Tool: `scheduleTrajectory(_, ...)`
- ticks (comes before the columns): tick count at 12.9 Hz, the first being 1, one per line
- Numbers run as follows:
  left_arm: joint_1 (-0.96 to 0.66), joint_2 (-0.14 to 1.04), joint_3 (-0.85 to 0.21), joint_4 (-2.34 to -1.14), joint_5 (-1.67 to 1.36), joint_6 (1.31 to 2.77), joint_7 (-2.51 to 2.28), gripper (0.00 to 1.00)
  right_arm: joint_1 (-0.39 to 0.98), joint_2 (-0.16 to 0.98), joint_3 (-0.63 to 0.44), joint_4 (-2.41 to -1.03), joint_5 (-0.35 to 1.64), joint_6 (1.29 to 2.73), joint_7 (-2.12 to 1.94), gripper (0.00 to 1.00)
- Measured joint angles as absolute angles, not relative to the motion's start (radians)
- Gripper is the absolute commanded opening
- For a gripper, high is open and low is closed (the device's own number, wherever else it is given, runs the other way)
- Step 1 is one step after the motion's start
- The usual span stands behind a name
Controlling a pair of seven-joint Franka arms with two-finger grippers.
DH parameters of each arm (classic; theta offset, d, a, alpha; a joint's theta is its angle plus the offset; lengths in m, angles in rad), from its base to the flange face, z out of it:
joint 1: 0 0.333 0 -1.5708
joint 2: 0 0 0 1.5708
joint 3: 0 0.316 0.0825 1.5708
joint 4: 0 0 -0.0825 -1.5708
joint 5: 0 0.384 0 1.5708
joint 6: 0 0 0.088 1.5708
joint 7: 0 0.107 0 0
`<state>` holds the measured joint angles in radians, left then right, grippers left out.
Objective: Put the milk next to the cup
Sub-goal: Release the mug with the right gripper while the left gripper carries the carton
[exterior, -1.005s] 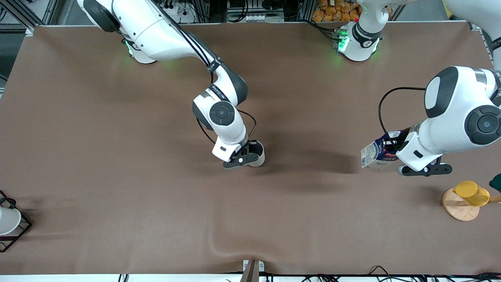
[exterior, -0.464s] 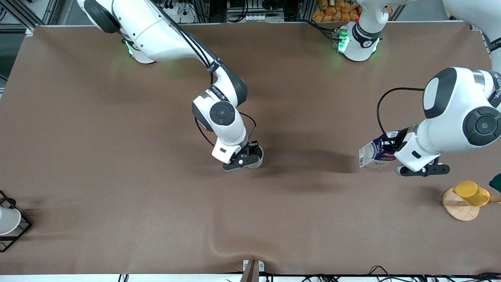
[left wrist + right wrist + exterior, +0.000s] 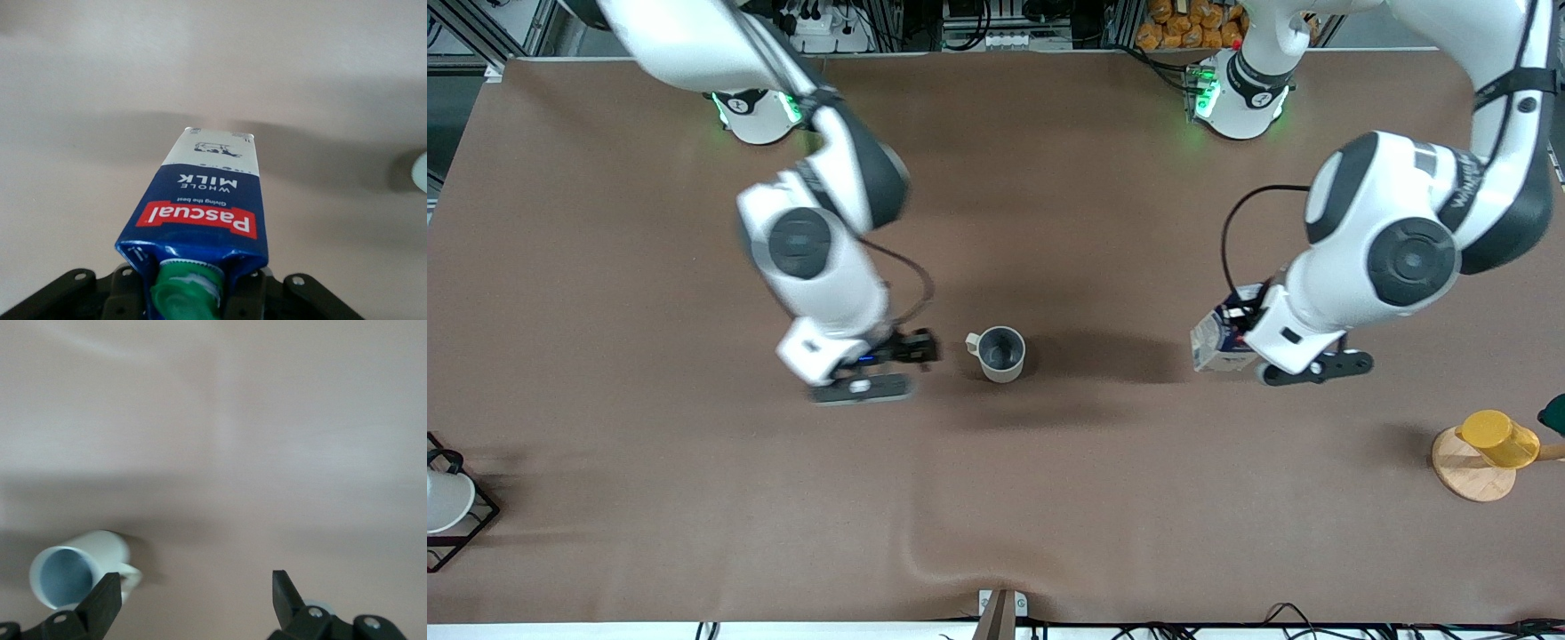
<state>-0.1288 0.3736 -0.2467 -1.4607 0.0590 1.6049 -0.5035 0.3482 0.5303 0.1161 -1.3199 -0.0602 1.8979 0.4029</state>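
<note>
Front view shows the pale grey-beige mug with a small side handle [image 3: 1000,353] standing upright on the brown table [image 3: 1049,498], about midway between the two arms' ends, its darker inside facing up. Just beside it, toward the right arm's end of the table, the right claw [image 3: 871,369] hangs over bare table with nothing in it; in the right wrist view its two dark fingers [image 3: 100,603] are spread wide apart, and the mug [image 3: 77,568] sits outside them, close to one fingertip but not between them. Toward the left arm's end, well apart from the mug, the left claw [image 3: 1294,360] is clenched on the small dark-blue milk carton with white sides, a green screw cap and a red label band [image 3: 1221,341], held tilted over the table with its white base pointing toward the mug. In the left wrist view the carton [image 3: 200,207] runs away from the claw, cap end pinched between the fingers. Nearer the front camera, at the left arm's end, a yellow cup [image 3: 1497,437] rests on a round wooden stand [image 3: 1467,476]; at the right arm's end sits a white cup in a black wire frame [image 3: 445,502].
</note>
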Motion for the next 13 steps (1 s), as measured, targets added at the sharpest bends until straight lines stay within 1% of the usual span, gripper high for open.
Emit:
scheduleTrajectory(3,-0.218,0.372,-0.248,-1.452,0.024,1.58,-0.607,0.39,0.14,0.479,0.107,-1.344,-0.06,1.746,0.125,1.0)
scheduleTrajectory(5,-0.288,0.372,-0.251,-1.449,-0.003,1.575,-0.681,0.39,-0.008,0.432,0.107,-1.379,-0.058,1.706,-0.041,1.0)
scheduleTrajectory(7,-0.358,0.375,-0.257,-1.449,-0.036,1.595,-0.755,0.39,-0.105,0.356,0.107,-1.438,-0.053,1.697,-0.139,1.0)
scheduleTrajectory(10,-0.465,0.398,-0.258,-1.45,-0.041,1.634,-0.839,0.39,-0.129,0.197,0.108,-1.55,-0.053,1.701,-0.143,1.0)
scheduleTrajectory(11,-0.487,0.408,-0.258,-1.45,-0.041,1.645,-0.853,0.39,-0.131,0.144,0.108,-1.574,-0.053,1.692,-0.127,1.0)
scheduleTrajectory(13,-0.506,0.445,-0.258,-1.442,-0.042,1.717,-0.889,0.39,-0.14,0.057,0.108,-1.596,-0.053,1.644,-0.054,1.0)
